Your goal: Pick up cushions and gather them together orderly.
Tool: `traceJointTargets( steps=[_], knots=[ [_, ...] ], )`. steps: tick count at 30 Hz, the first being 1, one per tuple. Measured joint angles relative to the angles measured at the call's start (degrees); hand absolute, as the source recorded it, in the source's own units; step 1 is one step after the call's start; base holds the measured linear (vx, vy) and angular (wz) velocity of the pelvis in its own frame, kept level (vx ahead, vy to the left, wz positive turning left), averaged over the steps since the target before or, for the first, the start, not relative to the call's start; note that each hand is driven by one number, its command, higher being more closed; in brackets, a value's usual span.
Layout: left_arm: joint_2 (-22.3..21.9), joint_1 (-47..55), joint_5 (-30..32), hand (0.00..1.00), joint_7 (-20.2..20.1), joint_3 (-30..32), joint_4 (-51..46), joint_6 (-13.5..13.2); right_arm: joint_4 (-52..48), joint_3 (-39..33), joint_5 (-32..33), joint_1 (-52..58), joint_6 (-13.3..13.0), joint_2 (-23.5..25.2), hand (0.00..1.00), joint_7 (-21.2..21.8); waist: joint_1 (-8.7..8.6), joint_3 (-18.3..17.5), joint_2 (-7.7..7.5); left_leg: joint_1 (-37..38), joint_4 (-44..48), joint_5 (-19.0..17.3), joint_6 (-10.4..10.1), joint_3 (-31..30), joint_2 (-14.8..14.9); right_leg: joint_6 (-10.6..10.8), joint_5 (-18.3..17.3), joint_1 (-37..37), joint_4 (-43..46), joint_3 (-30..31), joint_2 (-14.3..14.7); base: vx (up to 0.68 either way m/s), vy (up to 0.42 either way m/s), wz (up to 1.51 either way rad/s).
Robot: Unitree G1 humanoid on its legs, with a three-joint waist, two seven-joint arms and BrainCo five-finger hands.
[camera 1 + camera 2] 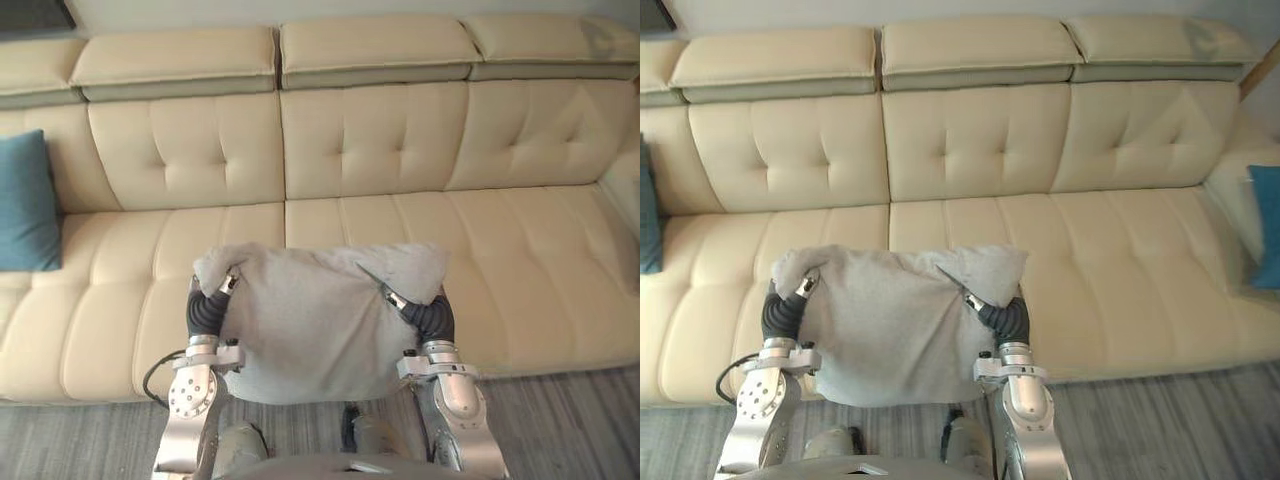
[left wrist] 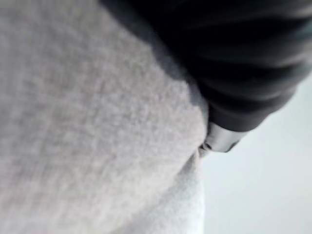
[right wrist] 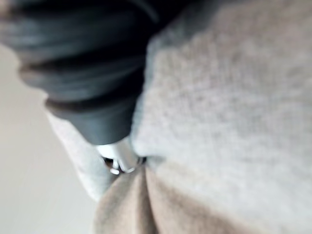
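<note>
I hold a grey fuzzy cushion [image 1: 310,320] upright in front of me, over the sofa's front edge. My left hand [image 1: 208,308] grips its left side and my right hand [image 1: 428,318] its right side. Each hand's small silver tips pinch a fold of the cloth on the near face, in plain sight. The cushion's top corners flop over both hands. In the left wrist view the dark cover of my left hand [image 2: 243,58] sits against the cushion [image 2: 87,122]. The right wrist view shows my right hand [image 3: 83,73] the same way.
A long cream sofa [image 1: 400,150] spans the scene. A blue cushion [image 1: 25,200] leans on its far left seat. Another blue cushion [image 1: 1265,225] lies on the far right end. Grey carpet [image 1: 1160,420] runs along the sofa's front.
</note>
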Motion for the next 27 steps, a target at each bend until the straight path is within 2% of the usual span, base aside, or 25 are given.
traceJointTargets(
  steps=[2,3,4,6,7,8,11,14,18,22,27],
  knots=[
    [-0.14,-0.03,-0.03,1.00,-0.21,0.00,-0.02,-0.01,-1.11,0.01,0.11,0.97,0.00,-0.58,1.00,-0.02,0.82,-0.07,0.00,-2.35,7.54,3.07,1.58,0.40,1.83,-0.77,-0.44,3.80,-1.73,-1.21,0.37,0.22,-0.134,0.32],
    [-0.13,0.05,-0.04,1.00,-0.27,0.00,-0.03,-0.04,-2.96,0.09,0.11,1.61,-0.01,-1.15,1.00,-0.02,1.49,-0.23,0.09,-3.13,9.04,3.20,2.33,0.47,2.29,-0.95,-0.55,4.89,-2.74,-1.13,0.13,0.20,-0.045,0.08],
    [-0.21,0.03,-0.05,1.00,-0.33,-0.04,-0.04,-0.06,-4.36,0.07,0.10,1.79,0.00,-1.51,1.00,-0.03,1.80,-0.34,0.10,-3.65,8.72,2.57,2.76,0.85,2.25,-0.95,-0.54,5.09,-3.25,-1.08,-0.05,0.17,0.082,0.02],
    [-0.30,-0.04,-0.01,1.00,-0.79,-0.09,-0.05,-0.06,-5.06,-0.10,0.07,1.23,-0.15,-1.60,1.00,-0.16,1.63,-0.78,0.77,-3.24,-0.44,1.81,3.94,2.03,1.46,-0.92,-0.55,5.50,-3.46,-0.81,-0.58,0.13,0.140,0.05],
    [-0.27,0.05,0.00,1.00,-0.83,-0.06,-0.05,-0.06,-4.96,-0.14,0.02,1.22,-0.15,-1.49,1.00,-0.14,1.90,-1.02,1.06,-1.47,-5.92,4.19,2.47,1.74,0.39,-0.65,-0.68,5.69,-3.15,-0.49,-0.89,0.13,0.187,-0.04],
    [0.41,0.50,-0.01,1.00,-0.80,0.03,-0.15,-0.07,-4.64,0.38,-0.16,1.61,0.05,-1.14,1.00,-0.09,2.15,-1.57,-0.80,0.02,-7.90,5.23,1.13,2.26,-1.32,0.29,-0.76,5.84,-3.92,0.74,-1.72,0.13,0.172,-0.06],
    [2.15,1.05,0.00,1.00,-0.80,0.10,-0.22,-0.29,-4.49,0.81,-0.67,1.84,0.05,0.92,1.00,0.10,2.14,-2.69,-2.86,0.72,-8.60,5.08,1.34,2.81,-2.97,1.63,0.47,7.62,-7.37,1.39,-2.93,0.09,0.144,-0.01],
    [2.29,1.63,0.01,1.00,-0.80,0.08,-0.23,-0.39,-4.43,1.04,-0.66,1.46,0.05,1.30,1.00,0.12,2.39,-3.19,-3.17,1.92,-10.06,4.94,1.44,4.61,-3.08,2.47,1.82,8.10,-9.92,2.88,-2.98,0.01,0.056,-0.28],
    [2.36,1.44,0.21,1.00,-0.64,0.00,-0.23,-0.40,-4.40,1.05,-0.69,0.48,0.05,0.93,1.00,-0.02,1.98,-3.27,-3.21,2.38,-12.06,5.15,1.10,5.60,-2.96,2.39,4.03,7.97,-13.19,4.64,-2.24,-0.05,0.022,-0.28],
    [2.64,-1.09,1.15,1.00,2.40,0.25,-0.22,-0.38,-4.19,2.29,-1.09,-4.05,0.05,0.93,1.00,-1.07,2.13,-3.32,-3.31,1.88,-13.63,6.12,0.82,7.27,-3.03,2.65,6.36,6.55,-15.48,6.60,-1.97,-0.07,0.021,-0.24],
    [4.55,-13.84,3.64,1.00,10.07,2.38,0.36,-0.35,0.50,4.47,-3.00,-20.09,-0.18,1.40,1.00,-6.64,2.32,-3.32,-3.27,-5.18,-14.05,9.12,1.88,7.65,-3.05,2.43,9.89,-0.91,-15.89,7.65,-1.39,-0.13,0.016,-0.06]
  ],
)
